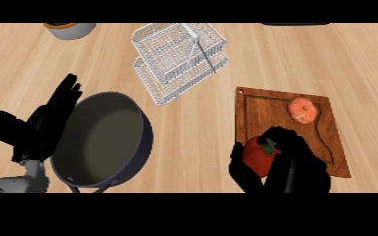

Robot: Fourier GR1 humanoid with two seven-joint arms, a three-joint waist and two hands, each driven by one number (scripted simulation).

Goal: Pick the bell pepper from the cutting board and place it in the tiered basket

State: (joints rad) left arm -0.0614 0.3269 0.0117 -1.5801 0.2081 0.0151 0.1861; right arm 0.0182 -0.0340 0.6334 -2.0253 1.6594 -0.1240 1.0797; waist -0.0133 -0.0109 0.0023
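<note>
A red bell pepper (258, 155) with a green stem sits at the near left corner of the brown cutting board (255, 115). My right hand (291, 167) is curled round the pepper, fingers over its right side and thumb at its left, hiding its right side. The wire tiered basket (179, 60) stands at the back centre of the counter, well away from the hand. My left hand (52, 117) rests open at the left edge, fingers up, beside a pot.
A dark grey pot (103, 139) stands at the front left, between the left hand and the board. A pinkish round food item (303, 110) lies on the board's far right. A grey bowl (70, 29) is at the back left edge.
</note>
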